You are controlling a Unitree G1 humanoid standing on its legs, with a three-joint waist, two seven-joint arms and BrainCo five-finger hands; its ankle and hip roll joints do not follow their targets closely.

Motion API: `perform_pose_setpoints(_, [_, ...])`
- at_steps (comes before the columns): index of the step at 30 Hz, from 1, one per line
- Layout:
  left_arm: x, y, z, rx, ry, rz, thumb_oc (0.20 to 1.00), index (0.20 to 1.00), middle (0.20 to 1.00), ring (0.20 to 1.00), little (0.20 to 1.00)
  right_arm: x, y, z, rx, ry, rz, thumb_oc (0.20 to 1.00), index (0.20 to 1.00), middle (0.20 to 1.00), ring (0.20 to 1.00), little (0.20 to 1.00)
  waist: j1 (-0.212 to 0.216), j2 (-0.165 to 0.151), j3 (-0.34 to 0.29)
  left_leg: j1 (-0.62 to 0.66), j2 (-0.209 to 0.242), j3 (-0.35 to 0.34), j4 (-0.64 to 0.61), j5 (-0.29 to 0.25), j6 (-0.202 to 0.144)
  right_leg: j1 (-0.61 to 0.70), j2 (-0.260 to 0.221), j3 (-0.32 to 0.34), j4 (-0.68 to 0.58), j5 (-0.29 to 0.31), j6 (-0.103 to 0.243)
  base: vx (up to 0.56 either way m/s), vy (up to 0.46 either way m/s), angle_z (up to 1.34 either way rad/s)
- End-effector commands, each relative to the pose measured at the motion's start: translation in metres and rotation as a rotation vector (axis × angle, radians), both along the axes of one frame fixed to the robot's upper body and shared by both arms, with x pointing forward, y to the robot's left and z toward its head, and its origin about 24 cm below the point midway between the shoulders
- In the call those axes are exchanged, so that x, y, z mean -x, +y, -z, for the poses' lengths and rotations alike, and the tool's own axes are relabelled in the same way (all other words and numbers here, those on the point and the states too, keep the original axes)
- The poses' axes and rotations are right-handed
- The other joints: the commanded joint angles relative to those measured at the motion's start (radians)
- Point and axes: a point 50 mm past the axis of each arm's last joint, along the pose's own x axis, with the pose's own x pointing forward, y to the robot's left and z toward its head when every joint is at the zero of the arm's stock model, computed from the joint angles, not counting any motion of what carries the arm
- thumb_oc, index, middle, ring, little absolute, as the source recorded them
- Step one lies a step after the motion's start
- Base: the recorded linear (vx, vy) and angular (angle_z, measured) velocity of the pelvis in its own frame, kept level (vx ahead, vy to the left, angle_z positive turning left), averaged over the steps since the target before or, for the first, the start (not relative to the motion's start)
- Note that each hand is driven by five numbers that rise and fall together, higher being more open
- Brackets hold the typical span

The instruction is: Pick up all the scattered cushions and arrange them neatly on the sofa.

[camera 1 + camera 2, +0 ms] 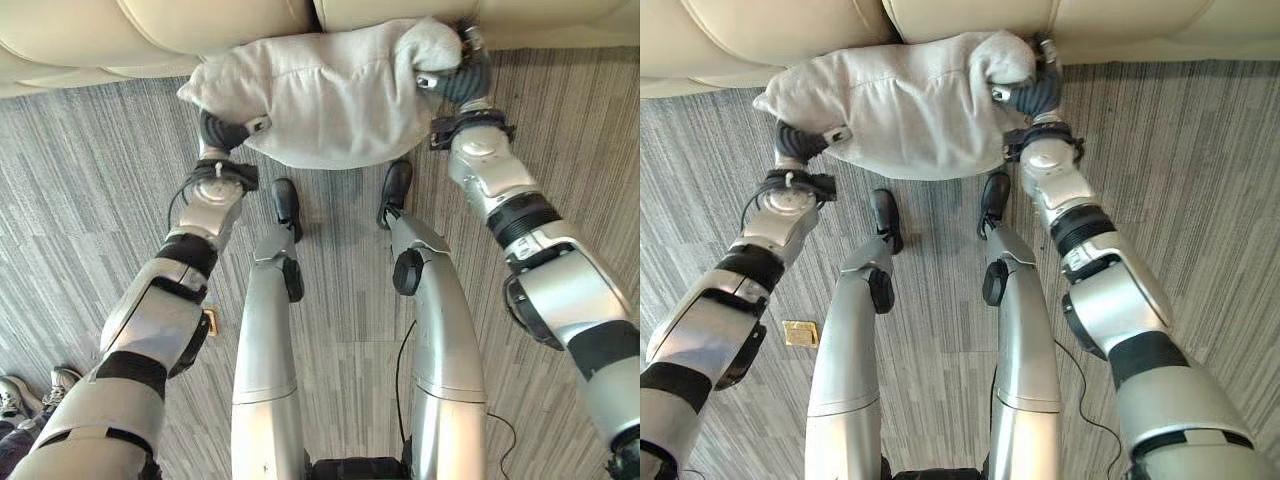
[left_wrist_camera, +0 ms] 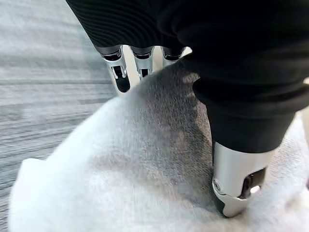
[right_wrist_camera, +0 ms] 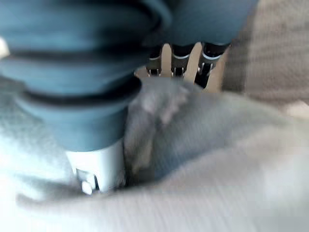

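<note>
A pale grey cushion (image 1: 330,95) was between the two hands, just in front of the cream sofa (image 1: 200,30) and above the grey striped carpet (image 1: 90,200). Its far edge lay against the front of the sofa's seat, though whether it rested on the seat or only touched it could not be told from the head views. The left hand (image 1: 228,130) was open around the cushion's left end, just starting to close. In the left wrist view its thumb (image 2: 239,186) pressed into the soft cloth, while the fingers (image 2: 118,72) reached round the far side of the cushion, so that hand was around it but not yet closed. The right hand (image 1: 455,70) was around the cushion's right end close to the sofa, and the cloth bunched up over it there. In the right wrist view its thumb (image 3: 99,166) dug a deep fold into the fabric and its fingers (image 3: 178,60) curled past the cushion's far edge, only starting to close on it as well. The cushion sagged a little in the middle between the two hands. At the lower left corner of the left eye view a person's shoes (image 1: 25,392) stood on the carpet, well apart from the cushion.
</note>
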Motion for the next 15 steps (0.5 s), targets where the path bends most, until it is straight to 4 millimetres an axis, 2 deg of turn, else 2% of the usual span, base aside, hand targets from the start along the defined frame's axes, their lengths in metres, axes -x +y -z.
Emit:
perform_pose_setpoints(1, [0.004,-0.011,0.019,0.16,-0.027,0.024,0.2,0.2,0.2,0.2,0.2,0.008,0.03,0.01,-0.119,-0.045,-0.127,0.2,0.2,0.2,0.2,0.2,-0.001,0.042,-0.075,0.053,-0.003,-0.021,0.046,-0.129,-0.009,0.047,-0.037,0.094,0.074,-0.182,0.152,0.0,0.0,0.0])
perform_pose_setpoints(4, [0.008,-0.01,0.013,0.272,-0.091,0.029,0.2,0.2,0.2,0.2,0.2,0.02,0.05,0.001,-0.165,-0.129,-0.211,0.2,0.2,0.2,0.2,0.2,-0.001,0.04,-0.09,0.065,0.002,-0.023,0.02,-0.12,-0.012,0.057,-0.025,0.094,0.055,-0.171,0.151,-0.02,0.009,0.01])
perform_pose_setpoints(10, [0.019,-0.016,0.004,0.326,-0.19,0.086,0.2,0.2,0.2,0.2,0.2,0.032,0.055,0.005,-0.186,-0.187,-0.275,0.2,0.2,0.2,0.2,0.2,-0.009,0.038,-0.118,0.129,0.01,-0.028,-0.058,-0.098,-0.023,0.128,-0.017,0.081,-0.013,-0.158,0.154,-0.03,0.001,0.0])
perform_pose_setpoints(12, [0.034,-0.028,-0.002,0.382,-0.293,0.166,0.2,0.2,0.2,0.2,0.2,0.045,0.053,0.013,-0.172,-0.235,-0.318,0.2,0.2,0.2,0.2,0.2,-0.015,0.034,-0.137,0.24,0.018,-0.03,-0.146,-0.08,-0.036,0.242,-0.014,0.063,-0.093,-0.149,0.161,-0.05,-0.016,-0.01])
perform_pose_setpoints(13, [0.045,-0.032,0.0,0.386,-0.328,0.201,0.2,0.2,0.2,0.2,0.2,0.053,0.049,0.022,-0.15,-0.253,-0.339,0.2,0.2,0.2,0.2,0.2,-0.018,0.031,-0.145,0.325,0.02,-0.03,-0.198,-0.072,-0.043,0.319,-0.014,0.053,-0.138,-0.141,0.166,0.0,0.0,0.0])
perform_pose_setpoints(15, [0.049,-0.034,0.008,0.378,-0.321,0.21,0.2,0.2,0.2,0.2,0.2,0.059,0.048,0.031,-0.134,-0.249,-0.347,0.2,0.2,0.2,0.2,0.2,-0.021,0.027,-0.147,0.38,0.02,-0.032,-0.227,-0.069,-0.045,0.371,-0.011,0.048,-0.168,-0.137,0.167,0.0,-0.001,-0.02])
